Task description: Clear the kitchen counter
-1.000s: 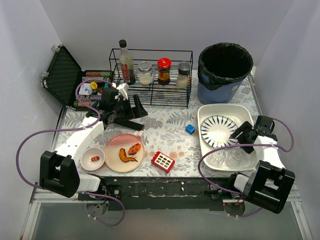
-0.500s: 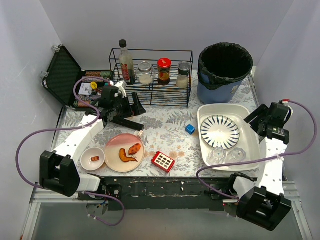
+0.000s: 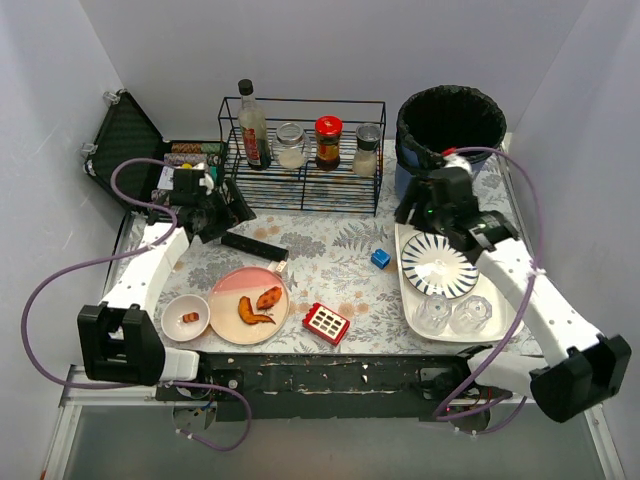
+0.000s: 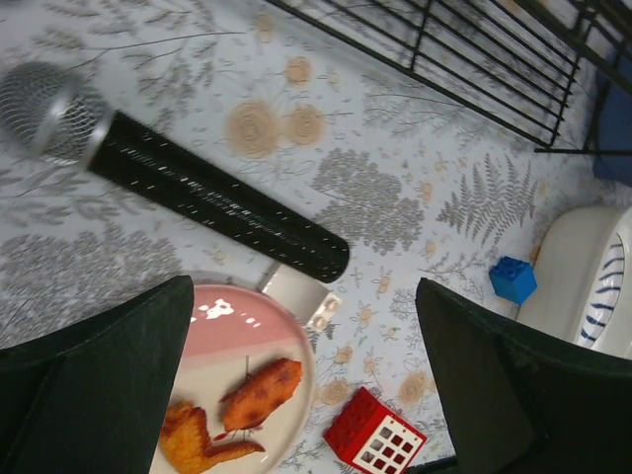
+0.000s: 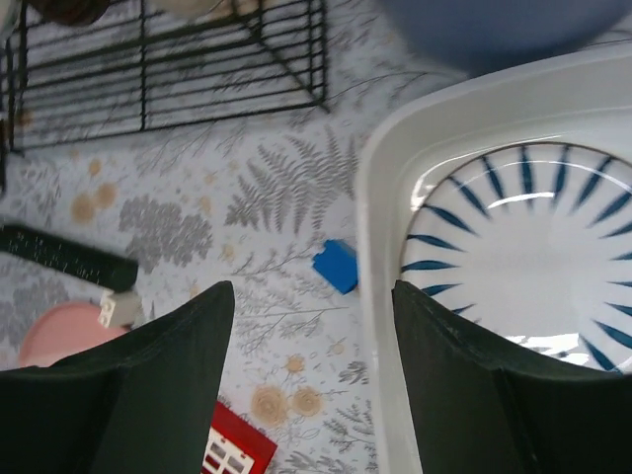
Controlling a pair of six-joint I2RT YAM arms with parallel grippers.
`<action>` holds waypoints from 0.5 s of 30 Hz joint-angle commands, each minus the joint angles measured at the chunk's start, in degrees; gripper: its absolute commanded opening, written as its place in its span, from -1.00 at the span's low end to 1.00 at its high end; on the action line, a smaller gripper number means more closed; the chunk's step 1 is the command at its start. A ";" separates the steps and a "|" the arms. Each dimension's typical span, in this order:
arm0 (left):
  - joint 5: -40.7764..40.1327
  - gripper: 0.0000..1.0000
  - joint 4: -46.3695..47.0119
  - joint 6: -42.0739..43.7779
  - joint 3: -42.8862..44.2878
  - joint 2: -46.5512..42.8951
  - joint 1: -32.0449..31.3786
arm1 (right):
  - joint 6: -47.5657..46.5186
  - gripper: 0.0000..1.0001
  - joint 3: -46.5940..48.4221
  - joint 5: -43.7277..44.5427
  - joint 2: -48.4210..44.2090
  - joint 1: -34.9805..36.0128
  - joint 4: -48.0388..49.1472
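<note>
Two sets of jaws are standing wide open and gripping nothing. The tabletop (image 3: 330, 240) is stretching across the whole scene ahead of the arm bases and is still carrying loose things: a microphone (image 3: 252, 245) toward the left edge, a pink plate (image 3: 228, 285) and a bowl (image 3: 178, 306) with food scraps by the near-left corner, a red block (image 3: 326, 322) at the middle of the near edge, and a blue block (image 5: 336, 267) just beside the tub (image 5: 377, 336). The tub, by the right edge, is already holding a striped plate (image 3: 440, 265) and two glasses (image 3: 432, 313), so the clearing is looking partly done. The left gripper (image 3: 232, 205) is hovering by the microphone's head, and the right gripper (image 3: 408, 210) is hanging above the tub's left rim with the blue block showing between its jaws; I judge each arm is lining up a pick. Next, the right arm is needing to carry on left past the block to the pink plate's right edge; the left is needing to square its jaws across the microphone's barrel, which may roll.
</note>
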 commanded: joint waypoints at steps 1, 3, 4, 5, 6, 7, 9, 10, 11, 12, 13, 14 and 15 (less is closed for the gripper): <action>-0.37 0.88 -4.19 -0.22 -4.06 -5.68 5.36 | 1.72 0.46 1.90 -1.46 5.52 12.13 6.80; -1.68 0.80 -5.07 1.00 -5.64 -7.00 6.86 | 1.72 0.45 0.94 -6.20 8.16 16.19 12.33; -2.91 0.77 -5.42 1.53 -6.34 -7.52 6.95 | 1.72 0.45 0.49 -8.14 9.57 17.95 14.62; -4.14 0.75 -5.94 2.06 -6.87 -7.79 7.13 | 1.81 0.45 -0.03 -9.90 10.80 19.88 16.99; -5.11 0.72 -6.12 2.59 -7.23 -8.14 7.30 | 1.81 0.45 -0.47 -11.48 12.29 21.64 19.10; -5.55 0.70 -6.21 2.94 -7.84 -8.32 7.39 | 1.90 0.44 -0.65 -12.98 14.05 22.96 20.60; -5.74 0.65 -5.86 3.56 -8.54 -8.67 7.39 | 3.03 0.43 -1.26 -16.32 17.12 25.25 23.50; -5.47 0.64 -5.60 3.82 -8.90 -8.76 7.57 | 3.47 0.43 -1.96 -17.55 18.53 25.87 25.00; -5.04 0.62 -5.42 4.00 -9.25 -8.67 7.48 | 4.00 0.42 -2.67 -18.78 20.02 26.48 26.66; -4.60 0.61 -5.42 4.09 -9.34 -8.67 7.39 | 4.18 0.40 -3.20 -20.18 21.43 27.01 27.99; -4.33 0.60 -5.34 4.17 -9.25 -8.67 7.48 | 4.18 0.40 -3.72 -21.24 22.58 27.54 29.22; -3.89 0.59 -4.99 4.26 -9.42 -8.76 7.39 | 4.18 0.37 -4.08 -22.47 24.24 27.81 30.10; -3.54 0.59 -4.72 4.44 -9.69 -8.85 7.48 | 4.09 0.35 -4.34 -23.96 25.48 27.90 30.98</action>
